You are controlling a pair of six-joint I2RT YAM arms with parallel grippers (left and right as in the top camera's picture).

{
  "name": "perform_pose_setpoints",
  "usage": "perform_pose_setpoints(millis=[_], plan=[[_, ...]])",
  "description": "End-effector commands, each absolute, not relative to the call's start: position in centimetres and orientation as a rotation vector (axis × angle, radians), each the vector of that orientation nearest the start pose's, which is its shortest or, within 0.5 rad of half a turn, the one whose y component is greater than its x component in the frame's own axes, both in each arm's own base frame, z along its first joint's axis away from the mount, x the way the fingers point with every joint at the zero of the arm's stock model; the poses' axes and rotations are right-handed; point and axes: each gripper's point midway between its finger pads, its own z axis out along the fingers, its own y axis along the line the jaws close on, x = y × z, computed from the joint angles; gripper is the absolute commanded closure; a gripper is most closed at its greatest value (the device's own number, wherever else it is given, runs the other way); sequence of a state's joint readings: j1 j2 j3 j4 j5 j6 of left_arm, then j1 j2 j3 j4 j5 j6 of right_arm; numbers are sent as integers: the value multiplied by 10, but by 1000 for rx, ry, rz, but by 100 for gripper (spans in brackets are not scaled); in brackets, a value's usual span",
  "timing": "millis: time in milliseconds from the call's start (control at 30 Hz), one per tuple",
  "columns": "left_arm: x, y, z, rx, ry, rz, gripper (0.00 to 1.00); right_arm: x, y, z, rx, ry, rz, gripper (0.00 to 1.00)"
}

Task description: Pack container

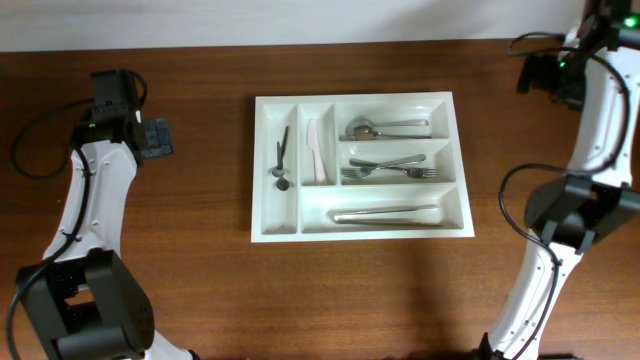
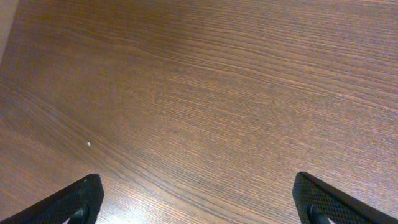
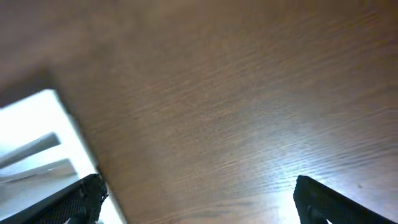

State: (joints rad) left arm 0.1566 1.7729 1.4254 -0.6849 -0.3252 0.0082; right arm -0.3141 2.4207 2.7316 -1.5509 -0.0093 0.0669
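"Five compartments, and every one of them carries something?" the picture editor asks.

"All five," the photographer says. "The container (image 1: 282, 215) lies flat at the middle of the desk (image 1: 200, 290). A dark utensil (image 1: 281, 160) and a white knife (image 1: 314, 150) sit in the two narrow upright slots. Spoons (image 1: 385, 128), forks (image 1: 390, 170) and one long steel piece (image 1: 385, 214) fill the three long ones."

"And the fingers?"

"Both pairs stand well apart from it. The left fingers (image 1: 153, 138) hang spread wide over bare wood at the far left, with nothing between them. The right fingers (image 1: 533, 74) are just as wide and just as empty near the far right corner. Their camera catches only one corner of the container, at the left edge of its view."

"So which step do we caption?"

"The end of packing, by my reading. No loose cutlery shows on the desk in any view, and neither pair carries a piece."

"What would the next move call for?"

"Little, I judge. If another piece lies out of frame, one pair must fetch it and lower it lengthwise into the matching slot, clear of the dividers. Otherwise both need only hold off from the container, so nothing in it gets knocked."
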Motion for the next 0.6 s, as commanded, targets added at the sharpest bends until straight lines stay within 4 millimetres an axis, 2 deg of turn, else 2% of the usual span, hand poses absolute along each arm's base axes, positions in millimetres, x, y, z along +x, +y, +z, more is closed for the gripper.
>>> perform_pose_setpoints(millis=[0, 67, 100, 133, 167, 200, 333, 400, 467, 500, 567], plan=[[434, 125, 155, -296, 2546, 478, 1, 462, -144, 290, 470, 2560, -69, 1], [434, 125, 155, -296, 2546, 478, 1, 437, -136, 311, 468, 2548, -71, 1], [434, 125, 155, -296, 2546, 478, 1, 428, -133, 314, 469, 2554, -70, 1], [434, 125, 155, -296, 2546, 478, 1, 409, -127, 317, 471, 2574, -67, 1], [434, 125, 155, -296, 2546, 478, 1, 387, -120, 316, 477, 2602, -62, 1], [434, 125, 155, -296, 2546, 478, 1, 377, -117, 317, 478, 2607, -62, 1], [434, 125, 155, -296, 2546, 478, 1, 305, -83, 317, 439, 2644, -47, 1], [434, 125, 155, -295, 2546, 478, 1, 287, -73, 319, 407, 2637, -49, 1], [434, 125, 155, -296, 2546, 478, 1, 262, -73, 323, 329, 2626, -168, 1], [434, 125, 155, -296, 2546, 478, 1, 256, -73, 324, 327, 2619, -181, 1], [434, 125, 155, -296, 2546, 478, 1, 231, -67, 325, 307, 2588, -215, 2]])
